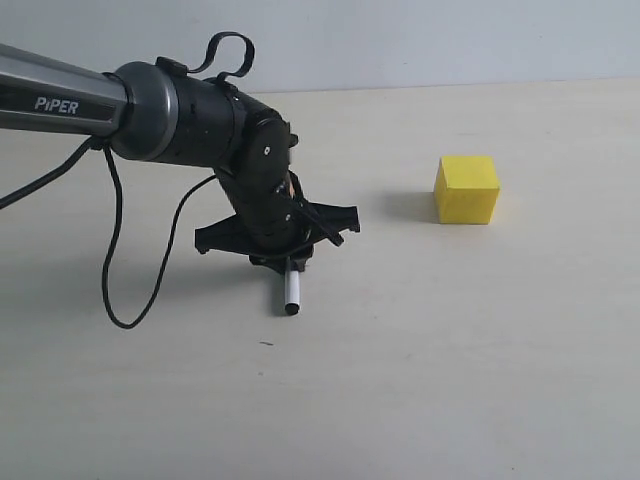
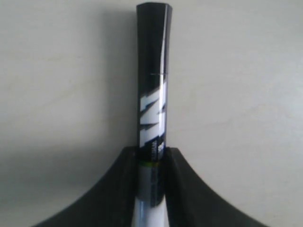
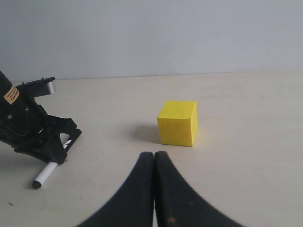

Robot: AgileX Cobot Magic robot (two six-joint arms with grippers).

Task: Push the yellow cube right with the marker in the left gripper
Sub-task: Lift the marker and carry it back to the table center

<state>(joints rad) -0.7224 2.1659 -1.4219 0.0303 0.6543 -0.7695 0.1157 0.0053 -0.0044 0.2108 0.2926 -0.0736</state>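
Where everything rests, the table (image 1: 450,380): pale, flat and wide. It fills most of the exterior view.
Wall (image 1: 420,40): plain and light grey, behind the far edge of the table.
Left arm (image 1: 70,100): grey and black, with "PiPER" on it. It comes in from the left side and bends down to the table.
Cable (image 1: 115,280): thin and black. It hangs from the arm in a loop.
Left gripper (image 1: 290,262) (image 2: 151,156): black and low over the table. Its jaws are squeezed tight on the marker.
Right gripper (image 3: 154,158): black, and seen only in the right wrist view. Its jaws are pressed together with nothing between them.
Yellow cube (image 1: 467,189) (image 3: 177,124): bright yellow and plain. It sits flat on the table, to the right of the left gripper and well apart from it. Nothing touches it.
Marker (image 1: 293,292) (image 2: 154,94) (image 3: 47,174): thin like a pen. In the left wrist view its black cap with white letters sticks out past the fingers. In the exterior view a white part with a small black end pokes out under the gripper, down by the table. I cannot tell if that end touches the table. It is far from the cube.
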